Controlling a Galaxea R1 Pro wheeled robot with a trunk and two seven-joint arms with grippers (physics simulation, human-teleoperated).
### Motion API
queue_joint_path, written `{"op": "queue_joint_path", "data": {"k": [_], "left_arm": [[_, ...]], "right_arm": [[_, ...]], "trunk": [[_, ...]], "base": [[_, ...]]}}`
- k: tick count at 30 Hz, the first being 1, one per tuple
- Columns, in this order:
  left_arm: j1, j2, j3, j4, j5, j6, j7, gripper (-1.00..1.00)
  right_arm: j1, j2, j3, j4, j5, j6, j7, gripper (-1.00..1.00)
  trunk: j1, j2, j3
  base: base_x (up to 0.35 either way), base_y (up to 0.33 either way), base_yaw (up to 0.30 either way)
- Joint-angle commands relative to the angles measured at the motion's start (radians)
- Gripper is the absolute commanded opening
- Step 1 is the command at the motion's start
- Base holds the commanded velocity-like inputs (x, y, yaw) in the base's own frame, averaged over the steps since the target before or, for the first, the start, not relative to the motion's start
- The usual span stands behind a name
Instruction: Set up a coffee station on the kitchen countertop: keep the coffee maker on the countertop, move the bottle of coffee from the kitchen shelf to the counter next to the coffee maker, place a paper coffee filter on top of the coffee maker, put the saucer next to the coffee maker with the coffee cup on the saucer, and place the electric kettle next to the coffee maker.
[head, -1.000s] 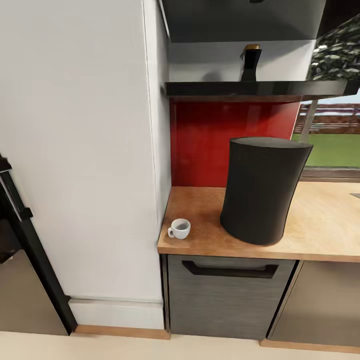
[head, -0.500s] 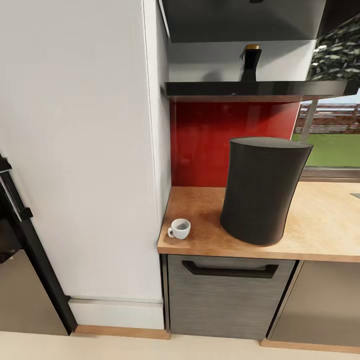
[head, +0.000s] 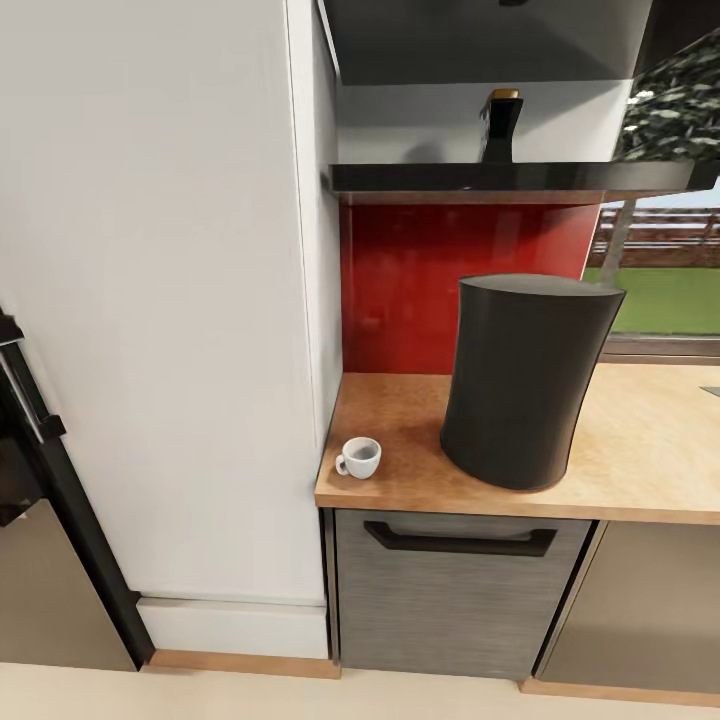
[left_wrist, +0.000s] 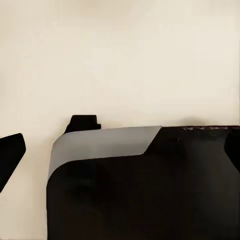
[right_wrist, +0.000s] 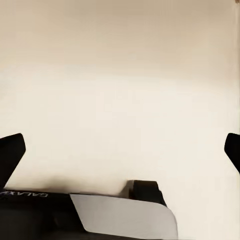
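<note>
Standing on the countertop (head: 640, 450), the coffee maker (head: 520, 380) sits near the front edge, right of the white cabinet side (head: 200, 300). Left of it, well apart and close to the counter's near-left corner, the cup (head: 359, 458) rests upright, handle turned left. The bottle (head: 499, 125) is up on the shelf (head: 500, 178), above the red backsplash (head: 420, 290) (directly over the coffee maker's far side). A dark drawer front (head: 450, 600) lies under the counter.

Both wrist views look down at a pale floor. The right gripper (right_wrist: 120, 150) has its dark fingertips (right_wrist: 10, 155) spread wide, nothing between them. The left gripper (left_wrist: 120, 150) shows one fingertip (left_wrist: 10, 155); a dark body hides the other side, so I cannot tell its state.
</note>
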Motion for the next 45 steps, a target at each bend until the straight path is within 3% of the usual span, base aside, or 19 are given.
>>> {"op": "queue_joint_path", "data": {"k": [1,8,11,14,19,26,29,32,35,38,45], "left_arm": [[0.001,0.000,0.001,-0.026,0.000,0.023,-0.001,1.00],[0.001,0.007,0.010,-0.127,0.000,0.056,-0.001,1.00],[0.001,0.022,0.053,-0.139,0.000,0.058,-0.001,1.00],[0.000,0.044,0.088,-0.142,0.000,0.059,-0.002,1.00],[-0.001,0.060,0.098,-0.152,0.001,0.059,-0.002,1.00],[-0.001,0.053,0.098,-0.164,0.000,0.056,-0.002,1.00],[-0.002,0.031,0.093,-0.176,0.000,0.050,-0.002,1.00],[-0.003,0.000,0.094,-0.263,0.017,0.086,-0.037,1.00],[-0.006,-0.011,0.093,-0.354,0.065,0.186,-0.054,1.00],[-0.006,-0.015,0.092,-0.399,0.080,0.210,-0.055,1.00],[-0.006,-0.022,0.085,-0.394,0.083,0.205,-0.052,1.00]], "right_arm": [[-0.001,-0.005,0.001,-0.011,0.004,0.000,0.001,1.00],[-0.003,-0.051,0.000,-0.094,0.072,0.006,0.003,1.00],[-0.003,-0.088,-0.003,-0.121,0.076,0.015,0.004,1.00],[-0.013,-0.107,-0.003,-0.126,0.077,0.016,0.006,1.00],[-0.029,-0.118,-0.004,-0.129,0.077,0.011,0.006,1.00],[-0.032,-0.119,-0.005,-0.139,0.076,-0.007,0.006,1.00],[-0.032,-0.119,-0.007,-0.154,0.076,-0.010,0.006,1.00],[-0.033,-0.132,-0.007,-0.306,0.077,0.049,0.057,1.00],[-0.058,-0.139,-0.007,-0.436,0.078,0.163,0.126,1.00],[-0.104,-0.140,-0.006,-0.455,0.078,0.182,0.136,1.00],[-0.125,-0.140,-0.001,-0.461,0.079,0.208,0.137,1.00]], "trunk": [[0.000,0.000,-0.001],[0.000,0.000,-0.001],[0.000,0.000,-0.001],[0.000,0.000,-0.001],[0.000,0.000,-0.001],[0.000,0.000,-0.001],[0.000,0.000,-0.001],[0.000,0.000,-0.001],[0.000,0.000,-0.001],[0.000,0.000,-0.001],[0.000,0.000,-0.001]], "base": [[0.000,0.000,0.000],[0.000,0.000,0.000],[0.000,0.000,0.000],[0.000,0.000,0.000],[0.000,0.000,0.000],[0.000,0.000,0.000],[0.000,0.000,0.000],[0.000,0.000,0.000],[0.000,0.000,0.000],[0.000,0.000,0.000],[0.000,0.000,0.000]]}}
